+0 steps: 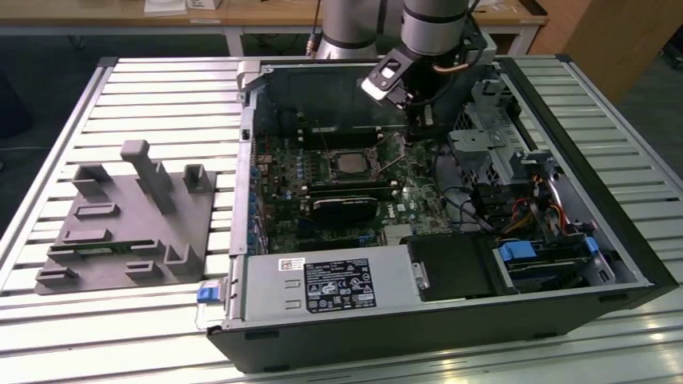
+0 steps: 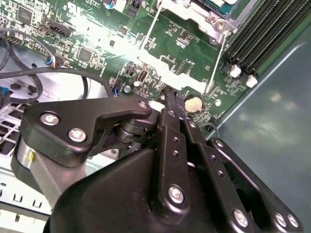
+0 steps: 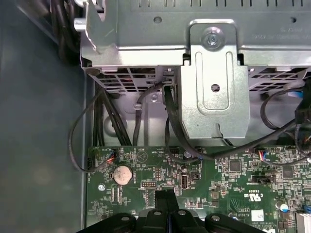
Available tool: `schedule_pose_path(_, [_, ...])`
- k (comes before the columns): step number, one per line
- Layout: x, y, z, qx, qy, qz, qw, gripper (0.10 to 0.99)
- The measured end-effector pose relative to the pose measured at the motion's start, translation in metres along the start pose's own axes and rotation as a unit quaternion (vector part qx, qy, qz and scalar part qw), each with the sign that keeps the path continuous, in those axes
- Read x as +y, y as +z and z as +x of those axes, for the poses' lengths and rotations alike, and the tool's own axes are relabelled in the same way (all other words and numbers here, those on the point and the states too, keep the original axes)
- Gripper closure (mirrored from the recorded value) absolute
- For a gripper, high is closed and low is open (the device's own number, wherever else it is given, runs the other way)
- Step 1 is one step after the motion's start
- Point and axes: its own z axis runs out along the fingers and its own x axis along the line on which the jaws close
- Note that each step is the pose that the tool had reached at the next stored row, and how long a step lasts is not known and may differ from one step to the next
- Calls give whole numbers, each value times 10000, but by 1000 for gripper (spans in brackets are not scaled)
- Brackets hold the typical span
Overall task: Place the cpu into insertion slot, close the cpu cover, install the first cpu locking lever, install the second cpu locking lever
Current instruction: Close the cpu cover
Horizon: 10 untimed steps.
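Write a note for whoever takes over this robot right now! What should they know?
Gripper: fingers shut, nothing seen between them, tips low over the green circuit board next to the coin battery.
Done, as far as it shows: the cpu lies in the insertion slot.
Left: the cpu cover still looks open, and both locking levers appear unlatched, sticking out from the socket.
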Motion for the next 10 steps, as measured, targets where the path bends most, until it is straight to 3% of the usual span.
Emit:
schedule_pose_path(9, [-1, 39, -1, -5, -1, 2, 10000, 980])
schedule_pose_path(10, [1, 41, -1, -4, -1, 29, 10000, 980])
